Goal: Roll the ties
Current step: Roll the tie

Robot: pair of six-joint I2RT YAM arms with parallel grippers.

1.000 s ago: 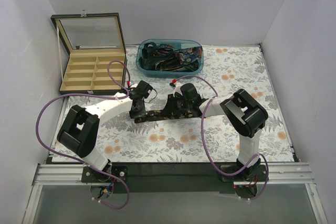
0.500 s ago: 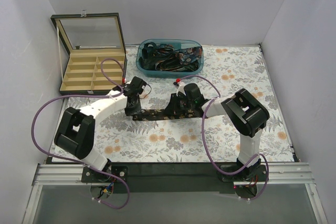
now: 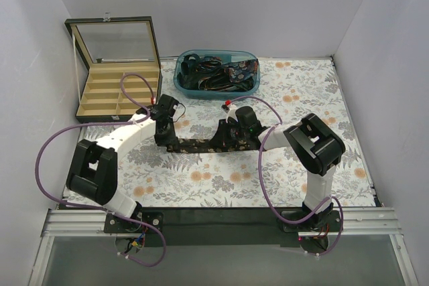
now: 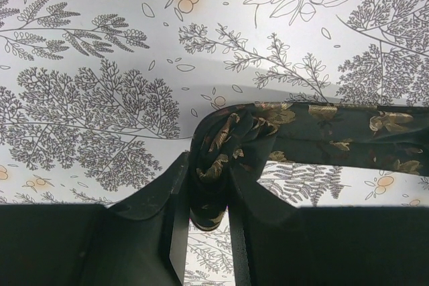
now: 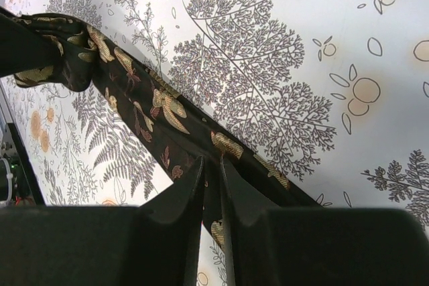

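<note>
— Once set against a second ago, clearly drawn out longer: dragged leftward and slightly farther back by the left gripper (image 4: pixel 205 189), taking one end of the tie (image 3: pixel 198 145) along?
— Right. Pinched nearly closed on a bunched end of it there. Nipped just as narrowly by the right gripper (image 5: pixel 211 169) on the flat strip farther along. Stretched almost straight between the two, low over the floral cloth (image 3: pixel 301 98)
— Meaning what for the rolling?
— Probably laying out rather than rolling: no coil anywhere yet. Judging by that, barely begun
— And the count, working outward?
— Two grippers, one tie between them mid-table. Beyond, one teal tub (image 3: pixel 179 80) heaped with more ties (image 3: pixel 214 75), too tangled to number. At the far left, one open case (image 3: pixel 107 102) with a glass lid, divided into two columns of compartments
</note>
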